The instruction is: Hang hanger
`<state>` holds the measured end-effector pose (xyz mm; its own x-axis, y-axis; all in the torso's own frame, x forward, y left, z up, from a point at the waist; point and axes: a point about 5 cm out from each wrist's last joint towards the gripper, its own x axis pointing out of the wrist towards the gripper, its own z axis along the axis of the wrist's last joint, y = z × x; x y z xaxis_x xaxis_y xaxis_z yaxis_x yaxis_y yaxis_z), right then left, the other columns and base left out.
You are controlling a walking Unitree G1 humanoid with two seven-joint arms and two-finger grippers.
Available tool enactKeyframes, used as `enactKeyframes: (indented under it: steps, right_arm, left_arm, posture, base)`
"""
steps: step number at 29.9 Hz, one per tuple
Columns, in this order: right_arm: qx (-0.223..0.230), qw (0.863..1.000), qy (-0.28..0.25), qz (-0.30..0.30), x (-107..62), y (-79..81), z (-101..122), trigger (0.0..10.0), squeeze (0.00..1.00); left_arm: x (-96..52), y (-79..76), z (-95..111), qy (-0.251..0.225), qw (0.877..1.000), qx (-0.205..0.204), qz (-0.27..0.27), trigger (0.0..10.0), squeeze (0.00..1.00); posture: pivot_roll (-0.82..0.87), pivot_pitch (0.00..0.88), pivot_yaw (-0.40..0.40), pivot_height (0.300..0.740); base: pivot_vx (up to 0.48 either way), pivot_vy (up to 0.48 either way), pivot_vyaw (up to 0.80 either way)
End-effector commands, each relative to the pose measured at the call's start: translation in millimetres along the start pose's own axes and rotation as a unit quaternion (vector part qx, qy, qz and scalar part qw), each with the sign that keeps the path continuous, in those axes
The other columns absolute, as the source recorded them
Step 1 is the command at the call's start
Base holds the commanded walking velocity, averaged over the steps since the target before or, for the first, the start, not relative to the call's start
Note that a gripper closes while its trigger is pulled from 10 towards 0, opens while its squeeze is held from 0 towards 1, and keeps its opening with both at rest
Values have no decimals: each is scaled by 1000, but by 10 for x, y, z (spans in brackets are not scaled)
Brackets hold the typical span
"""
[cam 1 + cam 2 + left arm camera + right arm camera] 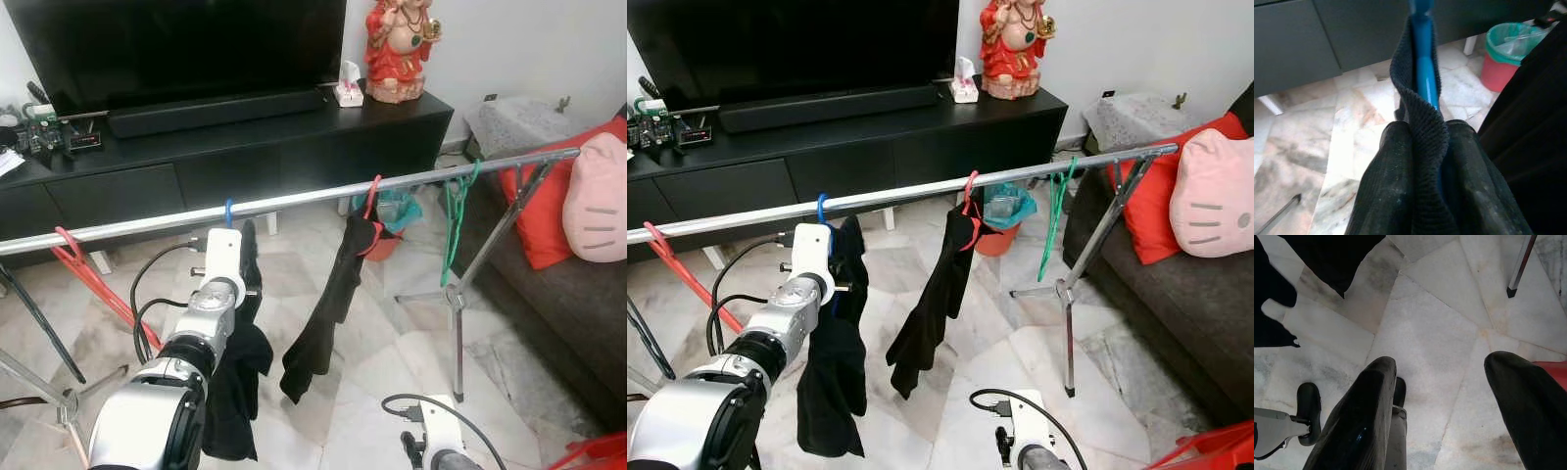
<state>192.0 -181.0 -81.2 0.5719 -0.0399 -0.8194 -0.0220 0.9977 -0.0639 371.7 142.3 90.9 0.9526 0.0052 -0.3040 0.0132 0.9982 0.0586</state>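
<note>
Both head views are evenly lit by soft, diffuse room light; exposure is bright, with no hard shadows on the marble floor (392,333). The floor tiles carry a mild sheen. The metal rail (921,191) shows a thin highlight along its top edge. The television screen (186,39) reads as a flat dark area with faint reflections. Head views are sharp at centre; the nearest part of the left arm (147,421) is soft. In the left wrist view, the black fingers (1386,191) and fabric (1422,147) are close and slightly blurred, the background softer. In the right wrist view, the fingers (1361,426) show glossy highlights; the floor is bright, slightly washed.
</note>
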Motion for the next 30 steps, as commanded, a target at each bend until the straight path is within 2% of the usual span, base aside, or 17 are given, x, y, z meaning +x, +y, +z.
enactKeyframes:
  steps: [1, 15, 17, 19, 22, 25, 26, 27, 30]
  right_arm:
    - [-3, 1000, -4, -3, 0, -20, 14, 10000, 0]
    - [17, 1000, -10, -12, -1, -17, 16, 10000, 0]
    - [26, 999, -14, -15, -4, -18, 10, 10000, 0]
    - [28, 999, -14, -15, -5, -14, 4, 10000, 0]
    - [34, 999, -16, -18, -7, -16, -2, 10000, 0]
    - [37, 999, -18, -19, -8, -17, 0, 10000, 0]
    - [40, 999, -20, -19, -9, -16, -3, 10000, 0]
    - [40, 999, -20, -19, -9, -16, -3, 10000, 0]
    - [40, 999, -20, -20, -10, -12, -9, 10000, 0]
  left_arm:
    - [0, -19, 69, -21, 1000, -1, -8, 10000, 1000]
    - [-35, -50, 180, -71, 997, 4, -24, 10000, 1000]
    - [-100, -6, 193, -102, 994, 10, -37, 10000, 1000]
    - [-130, 8, 174, -110, 993, 10, -45, 10000, 1000]
    - [-333, 145, 94, -151, 986, 18, -65, 10000, 1000]
    - [-416, 220, 62, -161, 985, 17, -61, 10000, 984]
    - [-548, 299, 13, -172, 983, 20, -62, 10000, 0]
    - [-548, 299, 13, -172, 983, 20, -62, 10000, 0]
    - [-757, 396, -120, -175, 981, 36, -72, 10000, 0]
  posture:
    - [35, 0, -40, 740]
    - [37, 0, -35, 740]
    - [37, 0, -33, 740]
    - [37, 0, -31, 740]
    - [35, 0, -28, 740]
    - [35, 0, -28, 740]
    - [45, 0, -26, 740]
    - [45, 0, -26, 740]
    - [50, 0, -27, 740]
  base:
    - [0, 0, 0]
    - [0, 0, 0]
    - [0, 0, 0]
    - [0, 0, 0]
    - [0, 0, 0]
    - [0, 0, 0]
    - [0, 0, 0]
    - [0, 0, 0]
    - [0, 0, 0]
